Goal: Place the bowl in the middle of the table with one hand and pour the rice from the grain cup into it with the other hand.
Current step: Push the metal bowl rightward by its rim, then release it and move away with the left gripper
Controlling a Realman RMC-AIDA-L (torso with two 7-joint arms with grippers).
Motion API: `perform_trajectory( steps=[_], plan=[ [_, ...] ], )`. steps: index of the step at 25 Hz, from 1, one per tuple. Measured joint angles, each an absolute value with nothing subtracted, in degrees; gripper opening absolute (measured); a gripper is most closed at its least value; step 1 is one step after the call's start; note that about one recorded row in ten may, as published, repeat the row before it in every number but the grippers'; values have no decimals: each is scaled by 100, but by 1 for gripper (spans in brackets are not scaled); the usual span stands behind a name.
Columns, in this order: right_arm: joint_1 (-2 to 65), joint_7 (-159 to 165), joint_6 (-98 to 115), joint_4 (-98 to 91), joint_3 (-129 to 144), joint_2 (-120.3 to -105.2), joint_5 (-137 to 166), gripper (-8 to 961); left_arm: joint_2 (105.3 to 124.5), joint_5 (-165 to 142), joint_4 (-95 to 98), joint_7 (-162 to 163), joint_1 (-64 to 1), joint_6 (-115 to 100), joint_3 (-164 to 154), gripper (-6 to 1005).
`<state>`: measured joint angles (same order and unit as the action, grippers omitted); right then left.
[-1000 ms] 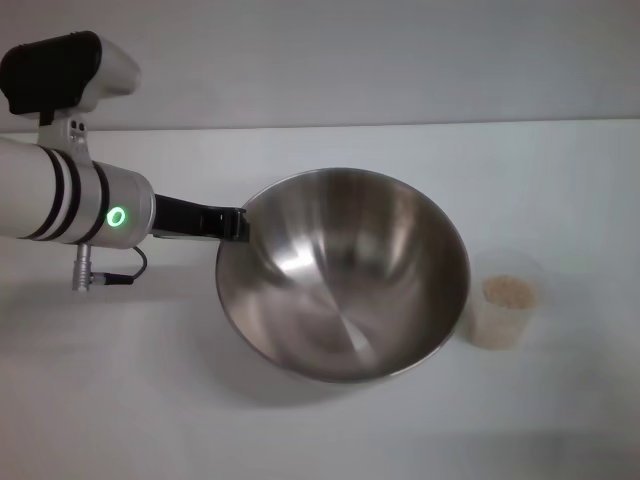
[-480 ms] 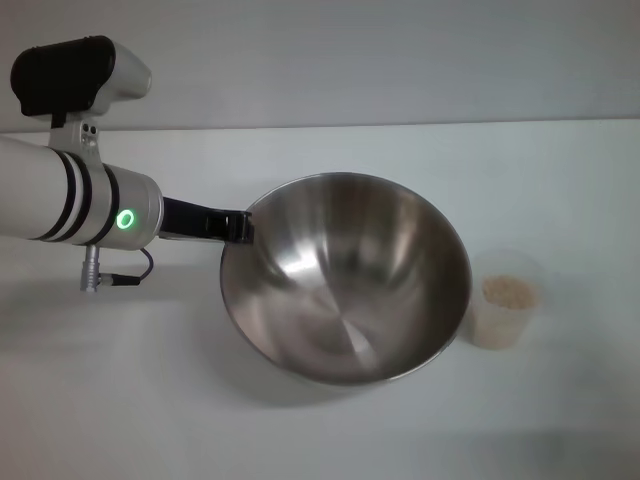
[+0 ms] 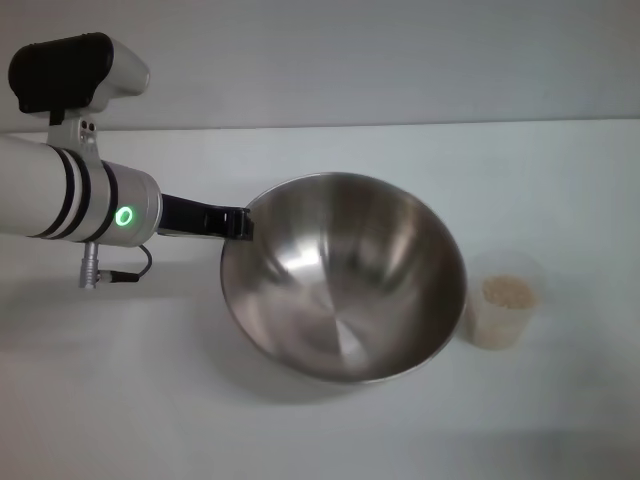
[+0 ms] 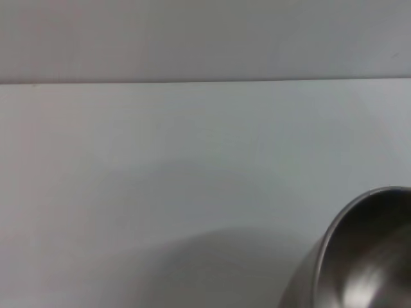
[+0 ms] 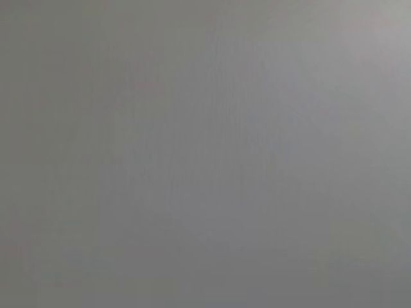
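The large steel bowl (image 3: 345,275) sits near the middle of the white table (image 3: 300,430), tipped so its inside faces me. My left gripper (image 3: 237,223) reaches in from the left and is shut on the bowl's left rim. Part of the bowl's rim (image 4: 366,256) also shows in the left wrist view. Just right of the bowl, a little apart from it, stands the translucent grain cup (image 3: 505,300) with the pale rice (image 3: 507,291) inside. My right gripper is out of view, and the right wrist view shows only a plain grey surface.
The table's far edge (image 3: 400,125) meets a plain wall. My left arm (image 3: 70,200), with its green light, lies over the table's left side. Bare tabletop lies in front of the bowl and behind it.
My left arm has shifted slightly right, tilting the bowl a little. The cup has not moved.
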<state>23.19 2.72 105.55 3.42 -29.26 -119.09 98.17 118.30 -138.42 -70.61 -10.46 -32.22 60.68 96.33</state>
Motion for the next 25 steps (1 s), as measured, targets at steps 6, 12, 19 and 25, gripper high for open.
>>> perform_trajectory(
  steps=[6, 12, 19, 25],
  plan=[
    [2321, 272, 10555, 343, -2926, -11909, 9817, 652, 11830, -13842, -7065, -1054, -3225, 6060, 9633, 72],
    [2313, 272, 10562, 343, -2926, -11909, 9817, 651, 11830, -13843, -7078, -1060, -3223, 6050, 9632, 92],
    [2290, 277, 10644, 343, -2919, -11909, 9817, 651, 11830, -13843, -7098, -1137, -3225, 6039, 9678, 125],
    [2277, 277, 10714, 343, -2899, -11918, 9835, 651, 11821, -13843, -7179, -1217, -3170, 5947, 9691, 192]
  ],
)
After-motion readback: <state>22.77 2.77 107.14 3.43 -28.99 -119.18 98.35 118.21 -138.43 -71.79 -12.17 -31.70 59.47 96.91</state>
